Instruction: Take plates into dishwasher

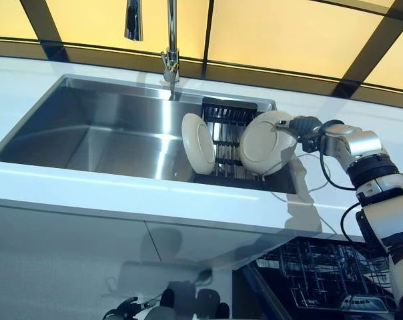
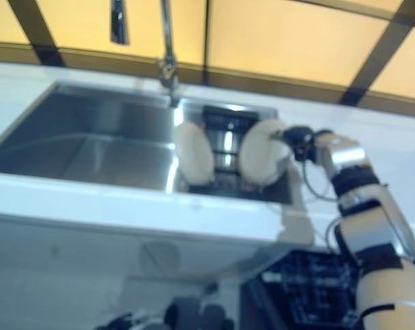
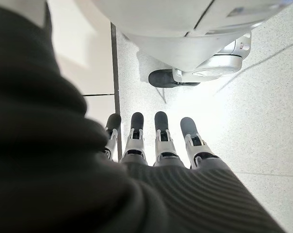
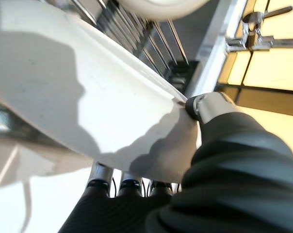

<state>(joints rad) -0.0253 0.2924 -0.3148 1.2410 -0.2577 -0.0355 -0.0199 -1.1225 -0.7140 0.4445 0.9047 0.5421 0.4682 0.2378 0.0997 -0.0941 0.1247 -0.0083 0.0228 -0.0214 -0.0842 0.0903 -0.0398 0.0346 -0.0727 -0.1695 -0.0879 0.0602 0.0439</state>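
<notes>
Both eye views look down from the head onto the sink [image 1: 108, 133] set in the white surface [image 1: 88, 190], sharing the rack [image 1: 225, 133] and plates from slightly offset spots; the left wrist view faces the floor [image 3: 263, 121] past its own fingers [image 3: 161, 133]; the right wrist view sits very close against a plate [image 4: 88, 92].

Left part of the sink [image 1: 101, 133] open and bare, rack [image 1: 225, 137] filling its right end, two plates [image 1: 198, 143] upright on it, faucet [image 1: 169, 47] rising behind the basin, open dishwasher [image 1: 321, 277] low at right
</notes>
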